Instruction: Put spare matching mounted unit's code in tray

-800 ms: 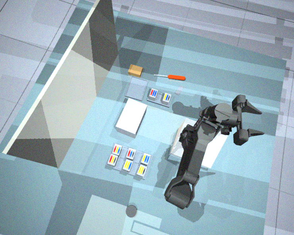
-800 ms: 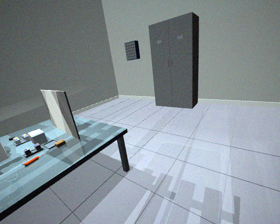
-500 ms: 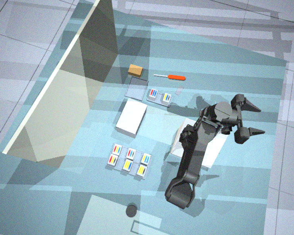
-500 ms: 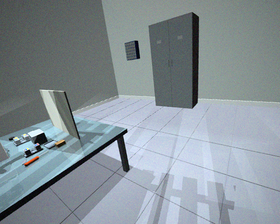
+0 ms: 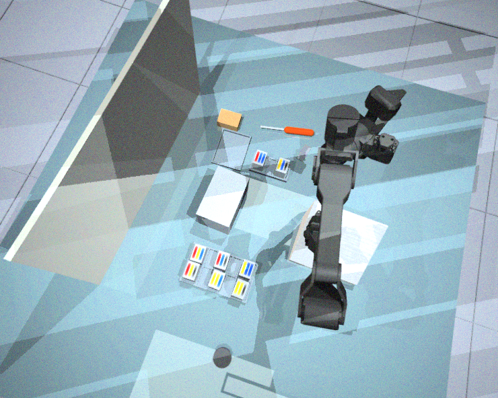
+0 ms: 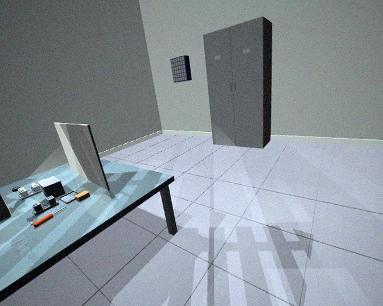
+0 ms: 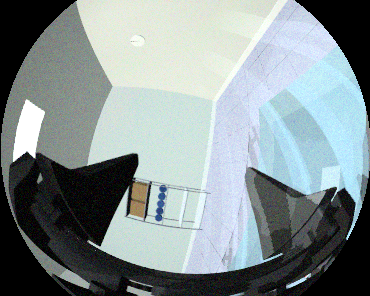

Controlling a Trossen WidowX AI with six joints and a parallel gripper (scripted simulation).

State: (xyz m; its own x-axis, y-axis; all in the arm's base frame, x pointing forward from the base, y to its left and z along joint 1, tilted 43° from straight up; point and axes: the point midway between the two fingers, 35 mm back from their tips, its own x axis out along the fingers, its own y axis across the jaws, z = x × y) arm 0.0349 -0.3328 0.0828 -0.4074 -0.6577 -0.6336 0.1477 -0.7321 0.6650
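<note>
My gripper (image 5: 398, 119) (image 7: 194, 167) is open and empty, high above the table and away from the parts. A shallow tray (image 5: 231, 149) (image 6: 68, 197) holds nothing visible. A large rack (image 5: 207, 267) holds several units with coloured bars, among them red-yellow-blue (image 5: 198, 252), yellow-blue-blue (image 5: 247, 269) and yellow-yellow-black (image 5: 240, 288). A small rack (image 5: 268, 174) beside the tray holds a red-blue-blue unit (image 5: 260, 157) and a yellow-blue-black unit (image 5: 282, 165). I cannot tell which unit is the mounted one, and no code on a back is readable.
A white box (image 5: 223, 199) (image 6: 51, 186) stands between tray and large rack. A tall panel (image 5: 153, 83) (image 6: 80, 151) stands beyond. An orange block (image 5: 229, 119) (image 6: 82, 196) and a screwdriver (image 5: 299, 131) (image 6: 43, 219) lie near the tray. A large white block (image 5: 361, 245) is under my arm.
</note>
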